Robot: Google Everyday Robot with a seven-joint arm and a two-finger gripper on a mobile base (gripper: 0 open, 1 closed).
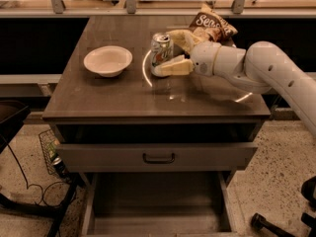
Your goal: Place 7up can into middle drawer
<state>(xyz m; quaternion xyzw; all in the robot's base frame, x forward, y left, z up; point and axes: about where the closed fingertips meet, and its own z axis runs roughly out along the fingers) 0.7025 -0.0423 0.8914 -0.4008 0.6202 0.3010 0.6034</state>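
Observation:
The 7up can stands upright on the brown table top, just right of the white bowl. My gripper reaches in from the right on the white arm, at can height. It is open, with one tan finger in front of the can and the other behind it, so the can sits between them. The middle drawer is pulled far out below the table front, and its bare floor holds nothing.
A white bowl sits left of the can. A brown and yellow snack bag lies behind the gripper. A drawer with a grey front and black bar handle sits above the open drawer. Cables and a wire basket lie at the lower left.

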